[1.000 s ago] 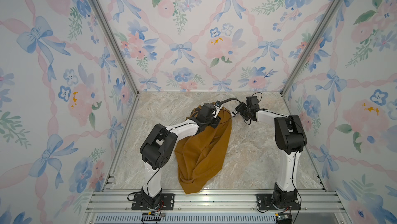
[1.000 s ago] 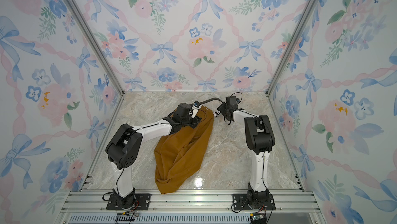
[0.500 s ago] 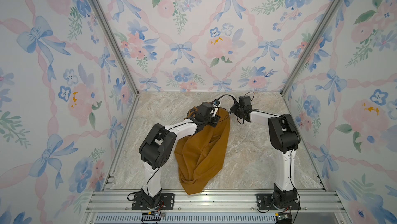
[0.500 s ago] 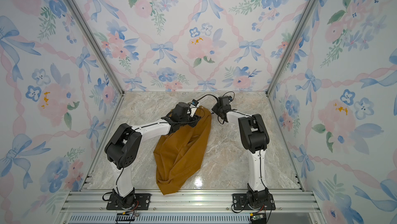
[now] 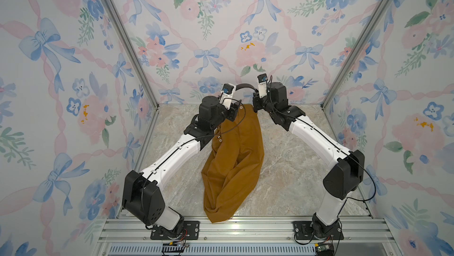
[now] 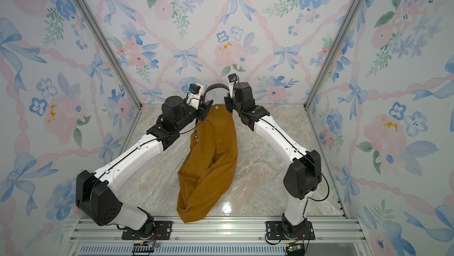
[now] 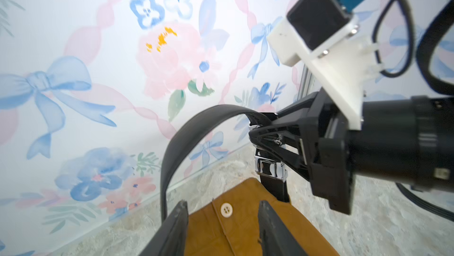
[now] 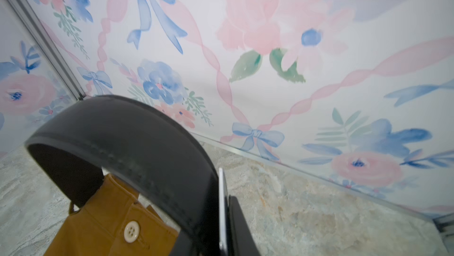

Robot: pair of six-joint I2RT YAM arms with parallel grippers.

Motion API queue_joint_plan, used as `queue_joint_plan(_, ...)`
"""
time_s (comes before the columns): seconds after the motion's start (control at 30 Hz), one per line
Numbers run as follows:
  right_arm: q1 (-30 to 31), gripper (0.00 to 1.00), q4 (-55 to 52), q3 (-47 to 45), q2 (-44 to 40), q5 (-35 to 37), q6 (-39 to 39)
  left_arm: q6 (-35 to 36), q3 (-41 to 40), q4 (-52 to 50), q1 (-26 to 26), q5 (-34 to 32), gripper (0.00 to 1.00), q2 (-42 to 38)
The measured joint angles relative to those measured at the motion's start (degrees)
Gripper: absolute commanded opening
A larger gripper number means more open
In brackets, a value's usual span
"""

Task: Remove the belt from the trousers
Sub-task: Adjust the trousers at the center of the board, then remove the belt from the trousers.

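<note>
The mustard trousers (image 5: 233,159) (image 6: 208,163) lie down the middle of the table, their waist raised at the far end. My left gripper (image 5: 237,109) (image 7: 222,208) is half open, with the waistband and the white button (image 7: 226,210) seen beyond the gap between its fingers. The black belt (image 5: 244,85) (image 7: 186,139) (image 8: 137,139) arches up from the waistband across to my right gripper (image 5: 255,106) (image 8: 221,230). That gripper is shut on the belt at the silver buckle (image 7: 269,168). The rest of the strap is hidden in the waistband.
The floral back wall (image 5: 221,45) stands just behind both grippers. Aluminium corner posts (image 5: 127,45) (image 5: 356,45) frame the cell, and a metal rail (image 5: 245,227) runs along the front edge. Bare marble tabletop (image 5: 294,168) lies on either side of the trousers.
My right gripper has moved left towards the left gripper and shut on the belt at the buckle. The belt's arch has tightened. The left gripper has risen.
</note>
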Motion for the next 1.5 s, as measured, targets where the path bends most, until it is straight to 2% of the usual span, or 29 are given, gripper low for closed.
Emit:
queue_joint_plan(0.1, 1.09, 0.00, -3.45, 6.80, -1.42, 0.28, -6.80, 1.77, 2.56, 1.09, 0.79, -0.50, 0.54, -2.01)
queue_joint_plan(0.17, 2.03, 0.00, -5.55, 8.15, -2.56, 0.52, -10.16, 3.45, 2.16, 1.42, 0.85, -0.57, 0.56, -3.67)
queue_joint_plan(0.37, 5.92, 0.00, -10.93, 2.14, -4.31, 1.31, -16.28, 10.86, -5.11, 1.31, 0.59, 1.14, 0.62, -7.96)
queue_joint_plan(0.6, 10.23, 0.00, -17.11, 1.38, -3.30, 1.31, -17.94, 22.25, -8.52, 0.63, -1.33, 0.94, 0.73, -8.17)
queue_joint_plan(0.83, 10.56, 0.00, -16.46, -1.90, -4.59, -0.20, -16.13, 29.55, -9.88, 0.63, -1.81, -1.20, 0.74, -6.82)
queue_joint_plan(0.9, 10.49, 0.00, -16.48, -2.58, -4.92, -0.37, -15.39, 30.88, -9.49, 0.83, -2.14, -1.81, 0.73, -5.33)
queue_joint_plan(1.0, 10.05, 0.00, -16.33, -3.48, -5.16, -0.33, -14.25, 32.94, -7.74, 1.31, -3.21, -2.56, 0.62, -2.89)
queue_joint_plan(1.07, 9.60, 0.00, -15.67, -5.07, -5.92, -0.37, -13.07, 33.86, -6.45, 1.70, -3.85, -2.51, 0.38, -1.38)
queue_joint_plan(1.1, 9.31, 0.06, -15.37, -5.77, -6.40, -0.37, -12.48, 33.99, -5.99, 1.75, -4.00, -2.08, 0.26, -0.83)
queue_joint_plan(1.13, 9.01, 0.27, -14.99, -6.58, -6.99, -0.37, -11.87, 33.86, -5.60, 1.73, -4.28, -1.79, 0.12, -0.39)
queue_joint_plan(1.17, 8.72, 0.53, -14.47, -7.41, -7.63, -0.39, -10.80, 33.70, -5.25, 1.62, -4.35, -1.49, 0.00, -0.02)
queue_joint_plan(1.2, 8.50, 0.65, -14.01, -8.07, -8.17, -0.44, -10.25, 33.20, -5.01, 1.60, -4.37, -0.81, 0.00, 0.28)
queue_joint_plan(1.23, 8.22, 0.73, -13.70, -9.07, -8.96, -1.07, -9.11, 32.44, -4.72, 1.73, -4.52, 0.07, 0.00, 0.57)
queue_joint_plan(1.27, 7.98, 0.78, -13.57, -10.14, -9.86, -2.21, -7.52, 31.30, -4.46, 1.66, -4.72, 0.76, 0.00, 0.72)
queue_joint_plan(1.33, 6.82, 0.80, -13.27, -11.89, -11.47, -4.83, -4.02, 28.52, -3.96, 1.55, -5.14, 1.75, 0.00, 0.98)
queue_joint_plan(1.5, 3.28, 0.78, -13.07, -12.79, -17.31, -9.22, 2.16, 21.20, -3.63, 0.57, -4.48, 1.18, 0.00, 2.05)
